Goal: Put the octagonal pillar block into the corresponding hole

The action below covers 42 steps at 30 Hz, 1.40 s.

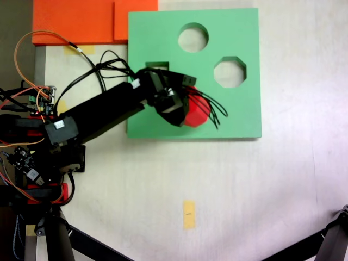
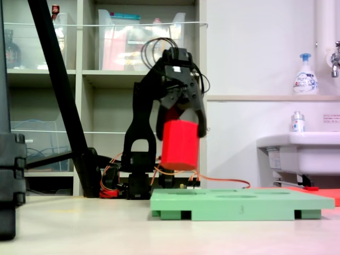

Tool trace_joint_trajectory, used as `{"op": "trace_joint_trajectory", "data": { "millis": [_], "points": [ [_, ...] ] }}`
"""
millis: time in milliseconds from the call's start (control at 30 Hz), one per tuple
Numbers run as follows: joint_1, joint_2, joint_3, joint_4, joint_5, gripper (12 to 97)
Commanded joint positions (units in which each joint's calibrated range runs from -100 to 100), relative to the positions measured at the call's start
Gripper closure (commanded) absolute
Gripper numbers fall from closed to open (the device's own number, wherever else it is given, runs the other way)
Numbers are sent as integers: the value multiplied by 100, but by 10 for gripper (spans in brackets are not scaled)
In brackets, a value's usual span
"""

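My black plastic tool is pinching the small bright red foam octagonal pillar block, one jaw on each side of it. In a fixed view from the side the block hangs in the air, clear above the square green foam board, not touching it. The block looks matte and smooth, tall as a short column, faceted sides, slightly tilted. From above, the block shows as a red faceted shape half hidden under my tool, over the lower middle of the green board.

The board is flat, thick, soft-edged foam, with notches along its bottom edge in the side view. It lies on the pale, matte worktop. Cutouts seen from above: a round hole near the top, the eight-sided corresponding hole to the right of my tool, empty, and a third cutout mostly covered by my arm, shape not readable. The block is left of and below the eight-sided hole in that view, apart from it.

Orange foam pieces sit at the board's upper left, touching its edge. A small yellow tape strip is stuck on the worktop below the board. Thin black cables loop off my tool.
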Motion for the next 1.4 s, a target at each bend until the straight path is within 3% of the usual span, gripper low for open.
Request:
{"op": "trace_joint_trajectory", "data": {
  "millis": [0, 800, 1367],
  "points": [
    [54, 15, 383, 615, 39, 776],
    [288, 1426, 732, 3282, 464, 775],
    [366, 2236, 1171, 3349, 464, 774]
  ]
}}
